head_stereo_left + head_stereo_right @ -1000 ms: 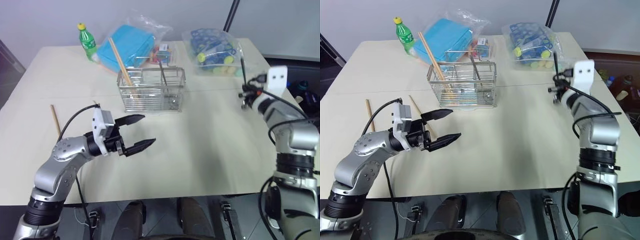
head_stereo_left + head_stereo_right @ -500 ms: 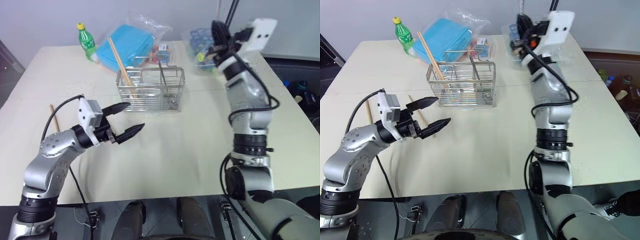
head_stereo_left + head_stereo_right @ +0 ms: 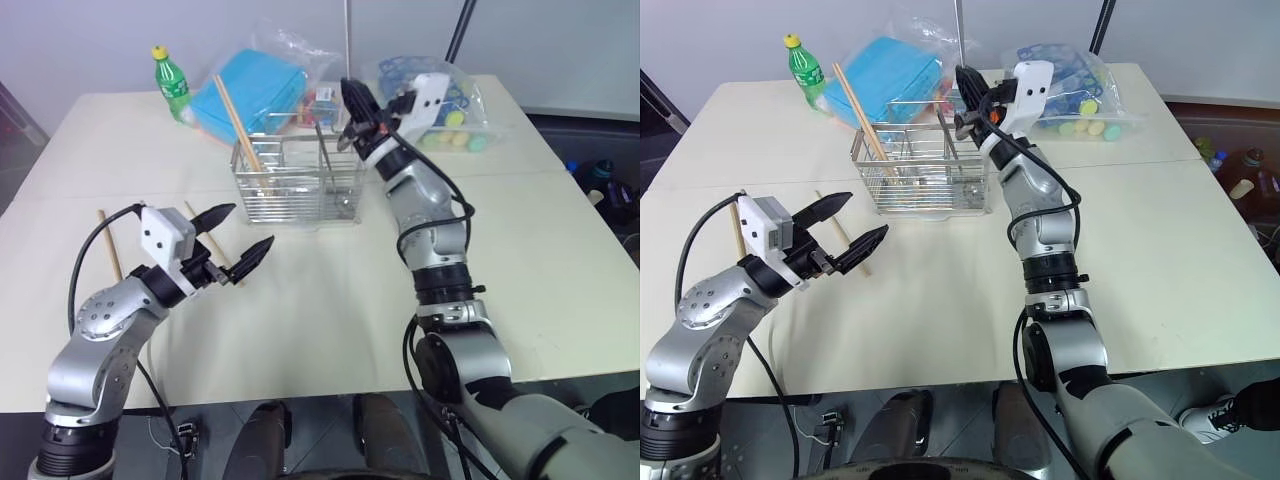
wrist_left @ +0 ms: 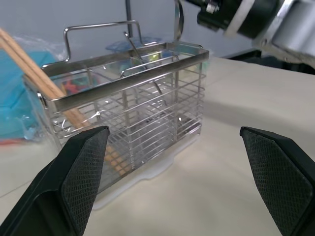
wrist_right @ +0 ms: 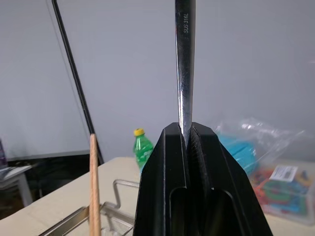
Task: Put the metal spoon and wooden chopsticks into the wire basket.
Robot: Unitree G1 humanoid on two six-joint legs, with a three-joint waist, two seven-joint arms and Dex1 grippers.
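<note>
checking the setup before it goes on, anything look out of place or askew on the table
Two wooden chopsticks lie loose on the table, outside the wire basket, near the open left gripper. Two more chopsticks lean steeply out of the basket. The right gripper holds the metal spoon upright above it.

L arm sits lower left of the head view, elbow bent, forearm angled up toward centre. Left gripper (image 3: 233, 235) has fingers spread wide, nothing between them, tips pointing right and slightly up. R arm rises from bottom centre-right, forearm reaching up and left to upper centre of frame. Right gripper (image 3: 358, 106) points up-left, fingers (image 5: 167, 162) pressed tight on the metal spoon (image 5: 184, 59), its handle sticking straight up past the tips.
</note>
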